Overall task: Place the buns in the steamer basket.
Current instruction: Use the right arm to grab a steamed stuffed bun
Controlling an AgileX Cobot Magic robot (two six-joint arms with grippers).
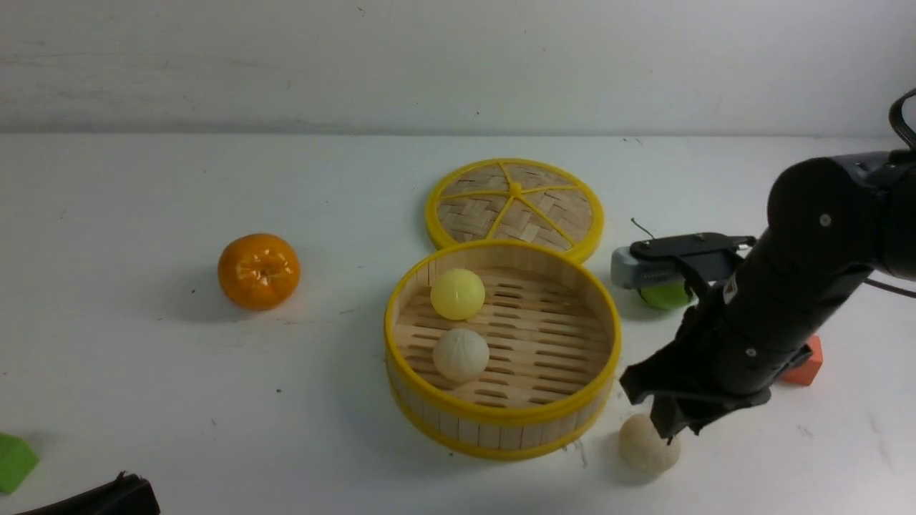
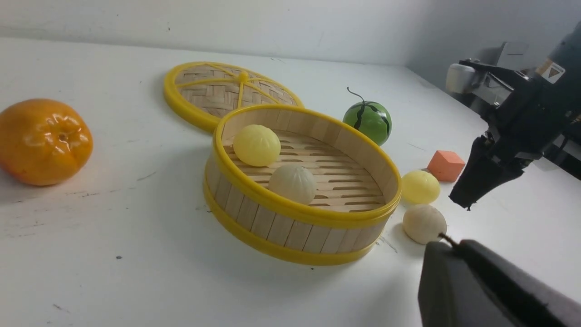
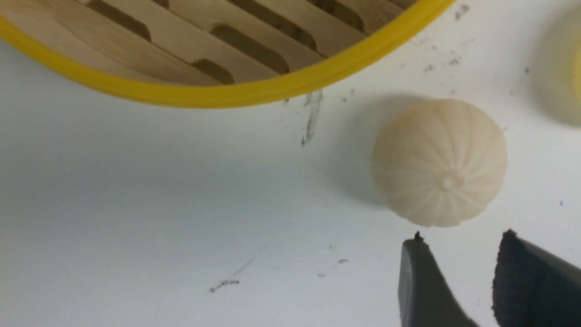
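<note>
The steamer basket (image 1: 501, 418) stands mid-table and holds two buns, a pale yellow bun (image 1: 457, 294) and a cream pleated bun (image 1: 461, 355). A second cream bun (image 1: 647, 445) lies on the table off the basket's near right side. My right gripper (image 1: 676, 422) hangs open just over it. In the right wrist view this bun (image 3: 439, 162) sits just beyond the gripper (image 3: 463, 238), outside its jaws. Another yellow bun (image 2: 420, 186) rests beside the basket wall (image 2: 290, 209); the right arm hides it in the front view. My left gripper (image 2: 447, 243) is shut and empty, raised at the near left.
A glossy orange tangerine (image 1: 258, 271) sits left of the basket. The woven lid (image 1: 514, 207) lies flat behind it. A green watermelon ball (image 1: 665, 295) and an orange block (image 1: 805, 365) are by the right arm. A green block (image 1: 13, 461) lies at the near left edge.
</note>
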